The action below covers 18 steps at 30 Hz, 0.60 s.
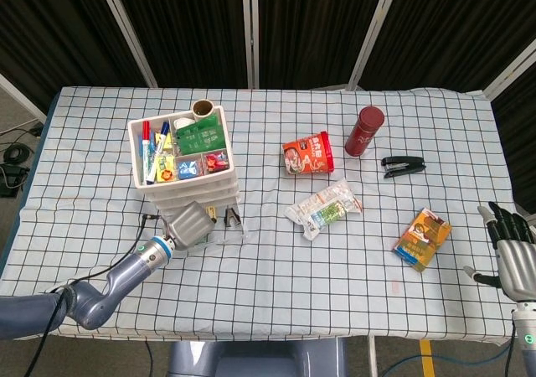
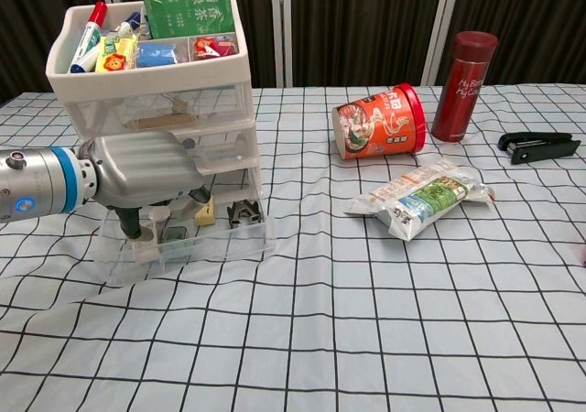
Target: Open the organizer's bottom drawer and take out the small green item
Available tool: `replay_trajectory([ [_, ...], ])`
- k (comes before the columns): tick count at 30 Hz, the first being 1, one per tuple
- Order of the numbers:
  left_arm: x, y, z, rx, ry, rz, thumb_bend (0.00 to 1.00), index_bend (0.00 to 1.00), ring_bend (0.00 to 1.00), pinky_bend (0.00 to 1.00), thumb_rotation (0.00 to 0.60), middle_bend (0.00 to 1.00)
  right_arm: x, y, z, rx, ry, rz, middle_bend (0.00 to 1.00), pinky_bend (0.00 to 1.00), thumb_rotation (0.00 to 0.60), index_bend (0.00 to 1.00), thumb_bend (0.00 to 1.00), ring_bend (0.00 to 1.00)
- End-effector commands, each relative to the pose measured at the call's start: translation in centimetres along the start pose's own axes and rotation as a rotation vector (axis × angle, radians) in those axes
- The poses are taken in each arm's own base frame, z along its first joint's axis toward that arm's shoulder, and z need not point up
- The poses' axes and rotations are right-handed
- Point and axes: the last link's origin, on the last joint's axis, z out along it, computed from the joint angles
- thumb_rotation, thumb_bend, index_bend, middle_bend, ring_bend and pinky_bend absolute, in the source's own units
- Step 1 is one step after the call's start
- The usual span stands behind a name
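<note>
white organizer (image 2: 151, 82) upright on table, clear bottom drawer (image 2: 197, 243) pulled open, green item visible inside

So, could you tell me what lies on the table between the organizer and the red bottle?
The tipped orange noodle cup lies between the organizer and the red bottle; both views show it, most plainly the chest view.
</note>
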Motion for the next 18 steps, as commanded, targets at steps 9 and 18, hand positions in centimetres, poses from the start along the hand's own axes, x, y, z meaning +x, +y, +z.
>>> replay_trajectory([
  [9,0.09,0.1,0.55,-0.022,-0.01,0.002,0.23,0.49,0.97,0.85,0.6,1.0,0.03,0.08,0.06,-0.006,0.004,-0.001,0.0,0.0,0.6,0.0,0.0,0.0],
  [18,-0.08,0.26,1.02,-0.037,-0.019,0.006,0.23,0.49,0.97,0.85,0.6,1.0,0.03,0.12,0.12,-0.011,0.006,-0.003,0.0,0.0,0.6,0.0,0.0,0.0],
])
